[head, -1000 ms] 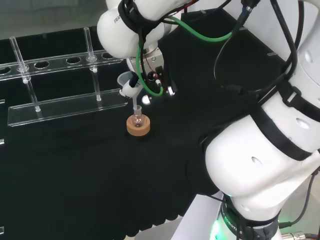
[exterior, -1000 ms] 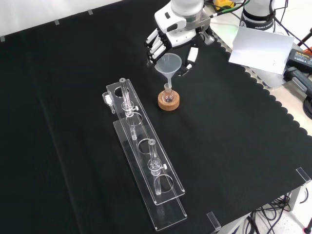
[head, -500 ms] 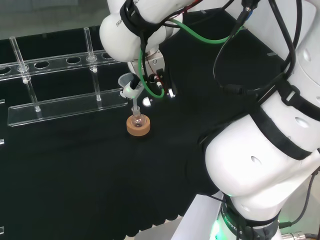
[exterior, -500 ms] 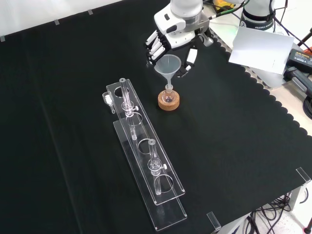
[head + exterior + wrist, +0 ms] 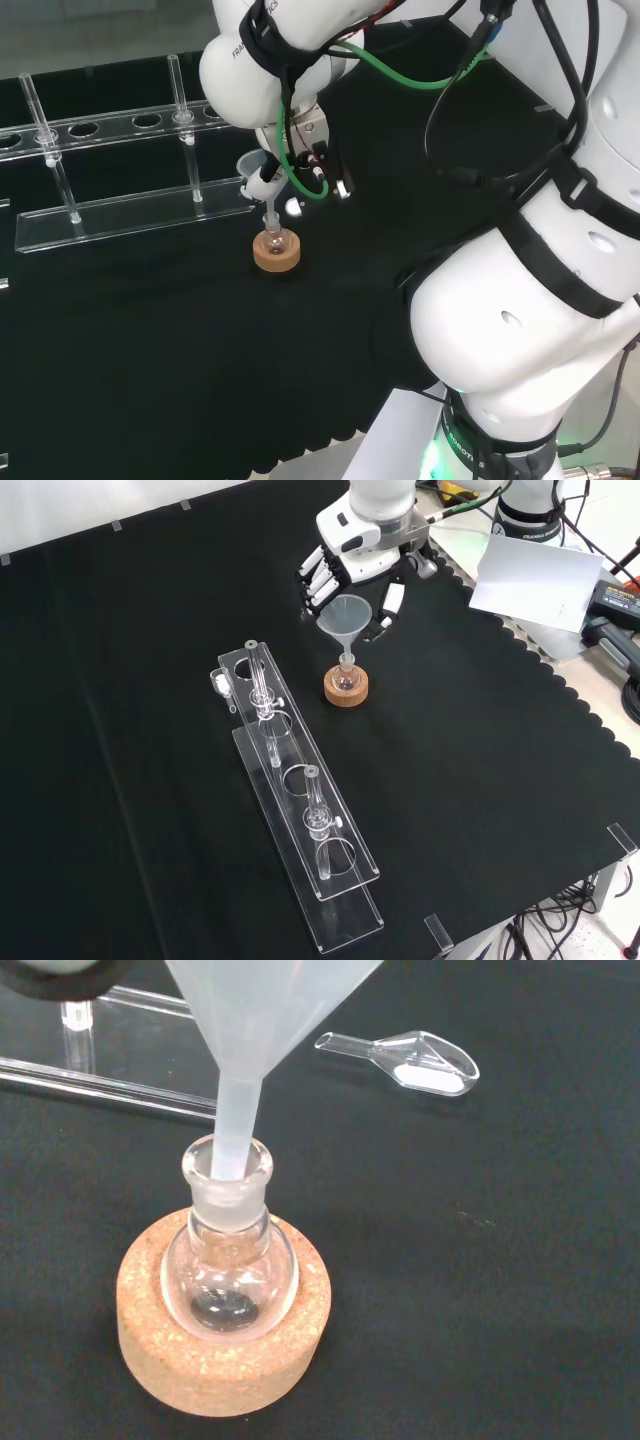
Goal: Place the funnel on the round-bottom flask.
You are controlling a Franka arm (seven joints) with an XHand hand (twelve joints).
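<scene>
One funnel (image 5: 262,1020), grasped by my hand (image 5: 330,572), has its stem in the one round-bottom flask (image 5: 229,1260), which holds a dark residue.

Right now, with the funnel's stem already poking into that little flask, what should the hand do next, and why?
Probably ease straight down a little further, then let go. In the wrist view the funnel has its stem just inside the neck of the round-bottom flask, which sits upright in its cork ring. The cone is still well above the rim, and the hand is curled beside the funnel.
</scene>
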